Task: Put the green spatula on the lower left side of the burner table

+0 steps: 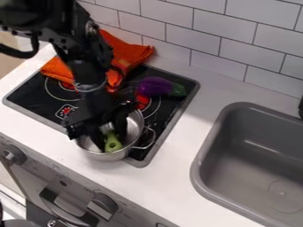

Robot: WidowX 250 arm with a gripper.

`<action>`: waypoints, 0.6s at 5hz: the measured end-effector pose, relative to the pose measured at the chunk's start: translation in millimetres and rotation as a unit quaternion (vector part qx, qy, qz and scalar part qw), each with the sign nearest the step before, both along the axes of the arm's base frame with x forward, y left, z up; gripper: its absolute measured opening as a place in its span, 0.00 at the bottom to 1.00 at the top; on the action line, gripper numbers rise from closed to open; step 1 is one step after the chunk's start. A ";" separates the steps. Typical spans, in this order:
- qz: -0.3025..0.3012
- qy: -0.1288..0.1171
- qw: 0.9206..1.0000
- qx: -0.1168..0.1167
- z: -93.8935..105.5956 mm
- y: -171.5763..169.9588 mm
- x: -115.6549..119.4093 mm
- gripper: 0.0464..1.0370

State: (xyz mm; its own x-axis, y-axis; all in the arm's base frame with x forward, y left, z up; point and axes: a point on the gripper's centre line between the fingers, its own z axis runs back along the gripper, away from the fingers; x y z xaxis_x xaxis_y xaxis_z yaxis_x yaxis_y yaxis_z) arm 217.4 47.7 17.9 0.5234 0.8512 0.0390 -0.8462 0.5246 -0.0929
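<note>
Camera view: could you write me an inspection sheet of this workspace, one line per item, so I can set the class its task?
Surface: white counter, with a black stove top set along it.
Job's things: green spatula inside a metal pot; the pot is at the stove top's front edge.
Clutter: orange cloth bunched over the stove top's back left; purple toy eggplant towards its back right.
Tool: black tool down in the pot, at the spatula; its grip cannot be judged.
Cables: one black cable looping beside the arm, upper left.
Surroundings: white tiled wall behind, grey sink right, oven front with knobs below.
</note>
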 end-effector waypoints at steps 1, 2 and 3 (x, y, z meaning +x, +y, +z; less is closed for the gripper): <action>0.014 -0.001 1.000 0.003 -1.9 0.6 1.1 0.33; 0.017 0.012 1.000 -0.006 0.1 -0.8 -2.4 0.27; 0.031 -0.004 0.999 -0.013 23.8 3.2 5.4 0.27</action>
